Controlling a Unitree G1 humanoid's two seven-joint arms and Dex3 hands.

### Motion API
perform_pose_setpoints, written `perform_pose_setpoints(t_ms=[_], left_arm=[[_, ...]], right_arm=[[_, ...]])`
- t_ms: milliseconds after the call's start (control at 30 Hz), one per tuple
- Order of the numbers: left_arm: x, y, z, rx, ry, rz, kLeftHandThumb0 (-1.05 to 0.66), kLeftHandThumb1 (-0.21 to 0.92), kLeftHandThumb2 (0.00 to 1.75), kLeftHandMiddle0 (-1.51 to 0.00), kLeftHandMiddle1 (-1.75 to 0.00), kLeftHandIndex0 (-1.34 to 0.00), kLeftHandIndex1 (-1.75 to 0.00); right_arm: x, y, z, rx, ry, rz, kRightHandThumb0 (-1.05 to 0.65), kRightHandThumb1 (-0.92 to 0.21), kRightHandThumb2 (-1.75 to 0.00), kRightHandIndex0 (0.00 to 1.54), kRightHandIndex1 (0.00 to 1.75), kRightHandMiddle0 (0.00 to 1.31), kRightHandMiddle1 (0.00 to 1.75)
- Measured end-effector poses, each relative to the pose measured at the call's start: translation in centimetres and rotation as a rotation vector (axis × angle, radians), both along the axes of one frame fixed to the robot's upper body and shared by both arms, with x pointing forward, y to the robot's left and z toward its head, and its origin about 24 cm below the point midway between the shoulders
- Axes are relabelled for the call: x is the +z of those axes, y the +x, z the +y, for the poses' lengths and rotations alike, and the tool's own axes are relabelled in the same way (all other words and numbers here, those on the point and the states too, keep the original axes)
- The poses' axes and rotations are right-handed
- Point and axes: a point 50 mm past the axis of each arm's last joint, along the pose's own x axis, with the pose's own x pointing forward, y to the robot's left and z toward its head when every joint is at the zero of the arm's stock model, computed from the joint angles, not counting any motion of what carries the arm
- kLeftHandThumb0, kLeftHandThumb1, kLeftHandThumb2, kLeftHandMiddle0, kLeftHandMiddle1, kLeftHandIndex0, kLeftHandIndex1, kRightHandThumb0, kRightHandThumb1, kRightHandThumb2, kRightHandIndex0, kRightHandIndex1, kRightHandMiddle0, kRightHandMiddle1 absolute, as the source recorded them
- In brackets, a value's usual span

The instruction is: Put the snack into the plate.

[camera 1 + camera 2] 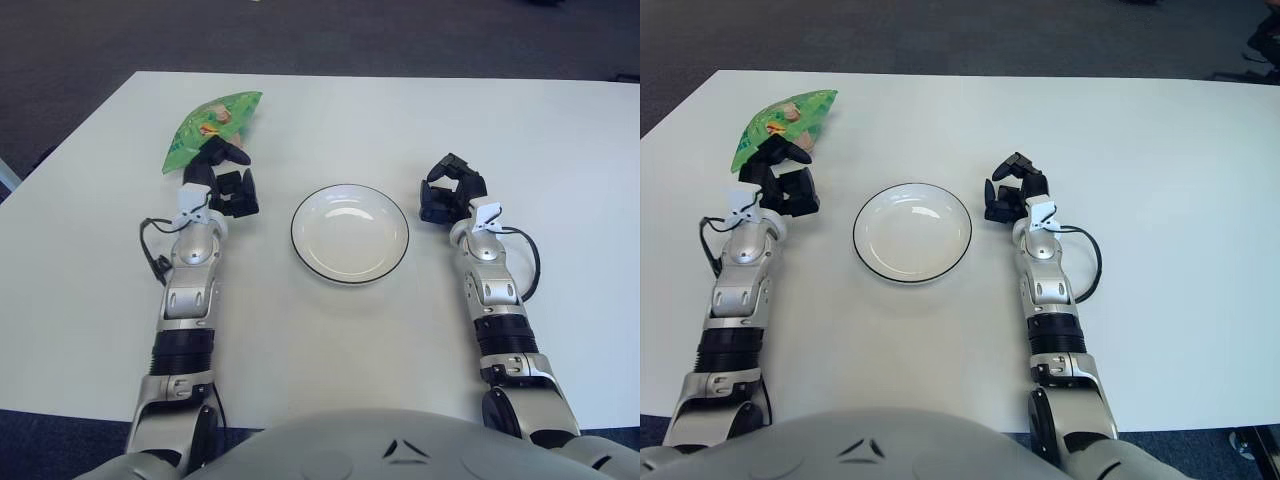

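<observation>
A white table (330, 360) fills most of the view, with dark carpeted floor (300, 35) beyond its far edge. Both of the robot's silver-and-black arms reach forward over it from the bottom of the frame.

The white plate (350, 233), round and rimmed with a thin dark line, sits on the table between the two arms, and nothing lies in it.

The left arm (190, 300) stretches forward on the left of the plate, and a thin black cable loops out at its wrist. The right arm (495, 300) mirrors it on the right of the plate (it too carries a loop of black cable by the wrist).

The snack (210, 125), a green bag with a printed picture on its front, is to the left of the plate and farther from the robot, out past the left wrist. It is tilted, its upper corner pointing toward the far edge of the table.

The left hand (225, 175) is left of the plate, near its rim but apart from it, and its dark fingers (233, 153) are beside the near end of the snack, holding nothing.

The right hand (450, 190) shows just right of the plate, its fingers curled inward and holding nothing.
</observation>
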Motion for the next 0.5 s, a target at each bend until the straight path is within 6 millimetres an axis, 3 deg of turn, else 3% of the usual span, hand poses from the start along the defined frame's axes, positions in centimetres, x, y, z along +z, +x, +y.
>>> perform_pose_setpoints(t_ms=[267,500], left_arm=[[3.9,0.4,-0.6,0.022,0.355,-0.197,-0.49,0.30,1.34,-1.23,-1.75,-0.63,-1.75],[5.2,0.6,-0.7,0.046,0.574,-0.239,-0.48,0.32,1.31,-1.19,-1.75,-0.61,-1.75]], right_arm=[[0.1,0.0,-0.1,0.010,-0.006,-0.005,-0.50,-0.28,-1.37,1.35,1.75,0.65,1.75],[0.0,0.0,-0.2,0.010,-0.008,-0.004,-0.50,-0.27,-1.37,1.35,1.75,0.65,1.75]])
